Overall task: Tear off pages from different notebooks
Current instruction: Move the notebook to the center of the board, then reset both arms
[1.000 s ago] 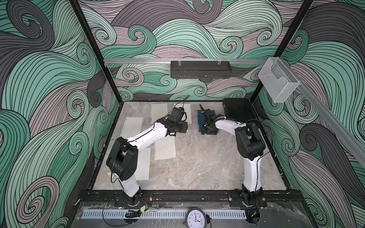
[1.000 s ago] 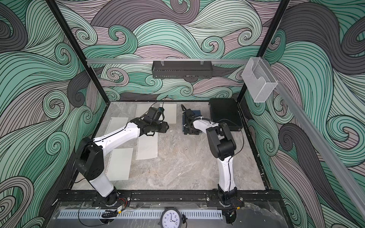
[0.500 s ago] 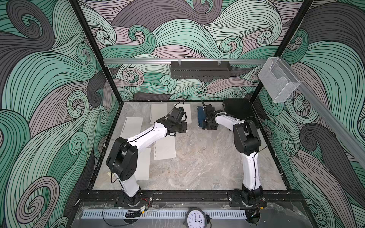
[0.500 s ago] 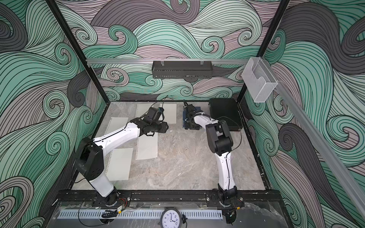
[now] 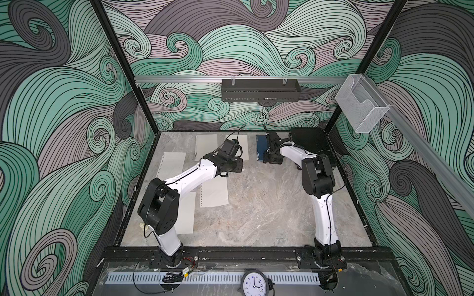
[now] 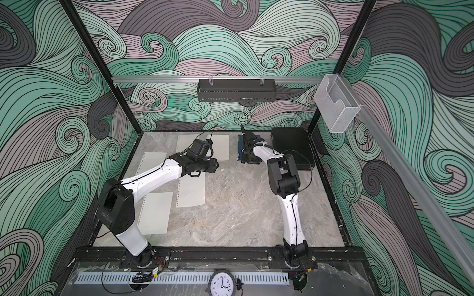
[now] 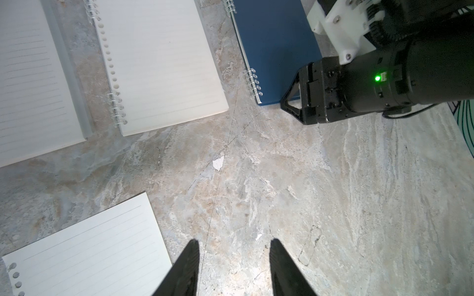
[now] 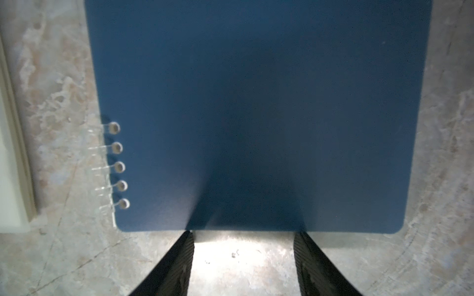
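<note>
Three notebooks lie in a row by the back wall: white lined point(image 7: 33, 77), cream point(image 7: 159, 64) and dark blue point(image 8: 256, 115), the blue one also in both top views point(image 5: 261, 147) point(image 6: 240, 148). My right gripper point(image 8: 245, 233) is open, low over the table, with both fingertips at the blue cover's near edge and nothing between them. My left gripper point(image 7: 234, 241) is open and empty above bare table, in front of the cream notebook. Torn pages lie flat: one point(image 7: 87, 251) beside the left fingers, others point(image 5: 214, 192) point(image 5: 174, 164) point(image 5: 184, 217) on the left side.
A flat black case point(image 5: 310, 146) lies in the back right corner, just right of the right arm's wrist. Patterned walls close three sides. A small white paper scrap point(image 7: 218, 164) lies on the marble table point(image 5: 269, 212).
My right gripper has moved toward the back wall, and the blue notebook has slid that way in front of it. The left arm has stayed still.
</note>
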### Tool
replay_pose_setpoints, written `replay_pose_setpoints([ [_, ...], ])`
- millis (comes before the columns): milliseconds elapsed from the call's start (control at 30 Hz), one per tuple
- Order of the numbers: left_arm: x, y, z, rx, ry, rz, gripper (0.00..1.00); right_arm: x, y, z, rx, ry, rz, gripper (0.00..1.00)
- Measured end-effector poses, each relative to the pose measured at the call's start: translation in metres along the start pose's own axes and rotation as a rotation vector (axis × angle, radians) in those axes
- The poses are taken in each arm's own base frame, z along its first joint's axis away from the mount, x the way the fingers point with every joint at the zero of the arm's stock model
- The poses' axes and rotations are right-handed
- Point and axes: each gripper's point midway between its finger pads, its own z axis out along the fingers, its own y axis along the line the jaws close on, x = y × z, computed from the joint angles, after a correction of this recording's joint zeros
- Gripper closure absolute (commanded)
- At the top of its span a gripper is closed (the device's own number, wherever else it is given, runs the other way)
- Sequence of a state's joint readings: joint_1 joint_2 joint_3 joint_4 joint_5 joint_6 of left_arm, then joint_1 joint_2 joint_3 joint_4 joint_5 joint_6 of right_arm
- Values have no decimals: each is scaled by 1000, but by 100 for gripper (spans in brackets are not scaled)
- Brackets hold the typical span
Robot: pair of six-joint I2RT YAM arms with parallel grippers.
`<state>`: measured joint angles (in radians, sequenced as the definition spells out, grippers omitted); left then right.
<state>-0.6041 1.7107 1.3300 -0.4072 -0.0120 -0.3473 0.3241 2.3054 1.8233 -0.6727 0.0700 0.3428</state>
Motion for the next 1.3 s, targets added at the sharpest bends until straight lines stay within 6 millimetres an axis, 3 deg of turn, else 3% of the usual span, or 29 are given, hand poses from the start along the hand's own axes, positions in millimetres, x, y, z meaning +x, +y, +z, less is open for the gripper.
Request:
replay_pose_setpoints([
  [367,-1,3,0,-5,-1,-1,54,-2,-8,-4,9,9,-16,36],
  [500,-2,10,0,-16,2,-7,53,4,-11,-18,10,2,-24,34],
  [733,-7,20,-6,-38,14,17,48,-1,-18,-73,0,-121,-39,23],
  [767,-11,20,-8,-39,7,25,46,-4,-18,-82,-10,-149,-44,8],
  [800,-17,21,-12,-41,-2,31,44,-5,-17,-91,-22,-178,-50,1],
  [833,-23,21,-15,-42,-12,36,9,-6,-17,-99,-34,-202,-48,1],
  [867,-31,22,-20,-43,-24,48,1,-6,-17,-109,-43,-229,-55,1],
  [1067,-84,48,-58,-101,-119,10,1,-6,-25,-164,-31,-376,-66,1],
  [1200,-93,83,-83,-186,-145,-11,1,-1,-44,-195,-6,-451,-46,1],
  [1300,-99,111,-108,-254,-189,-28,1,4,-61,-208,9,-488,-20,1],
])
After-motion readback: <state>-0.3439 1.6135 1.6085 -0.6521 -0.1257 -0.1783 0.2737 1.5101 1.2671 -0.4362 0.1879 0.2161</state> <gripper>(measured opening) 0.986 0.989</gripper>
